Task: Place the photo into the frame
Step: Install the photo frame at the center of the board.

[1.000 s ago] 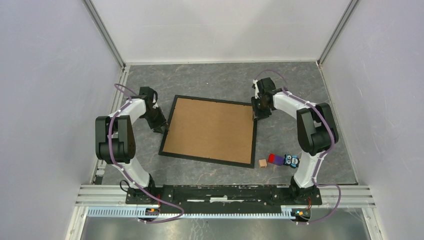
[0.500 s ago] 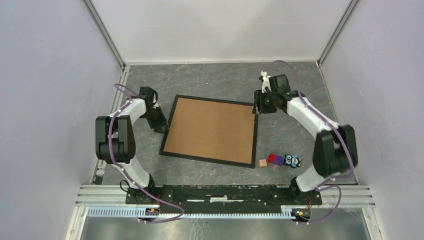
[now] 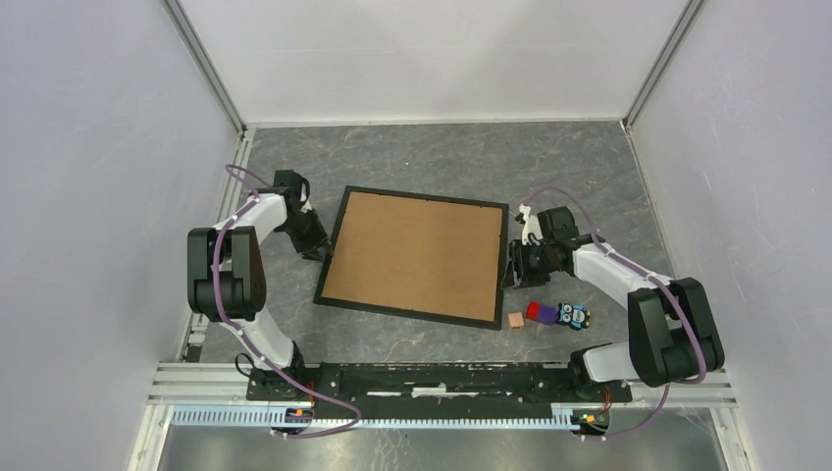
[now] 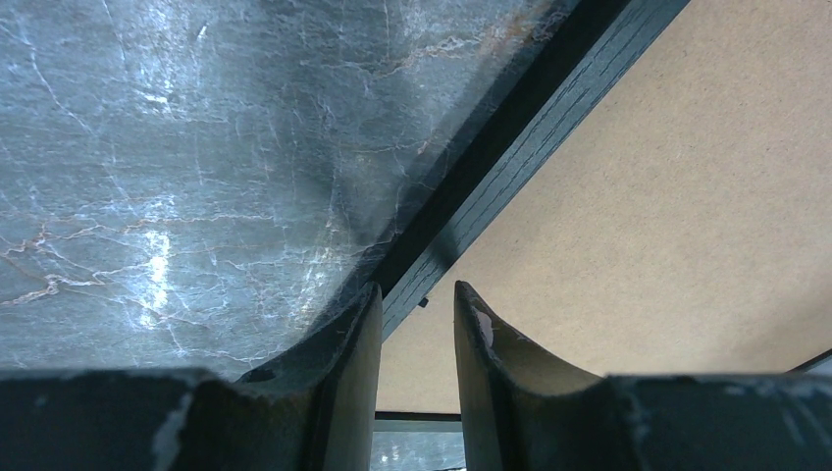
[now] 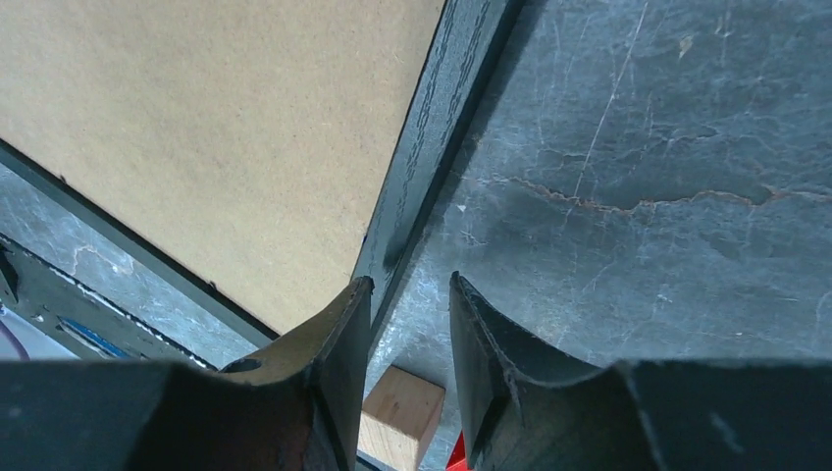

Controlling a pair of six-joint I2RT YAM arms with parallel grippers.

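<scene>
Probably securing thin black rectangular frame: left gripper narrow, grip unclear; right gripper narrow, empty beside it; next, edge pressing.

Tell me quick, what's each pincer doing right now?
Left pincer: open over the edge of the frame, gripping nothing.
Right pincer: open, empty, beside the frame.

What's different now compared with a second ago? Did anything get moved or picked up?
The right tool moved from the far right corner of the frame toward the robot along its right edge, ending near the wooden block. Nothing was visibly picked up or let go. The left tool stayed at the left edge; frame, block and small toys did not move.
</scene>
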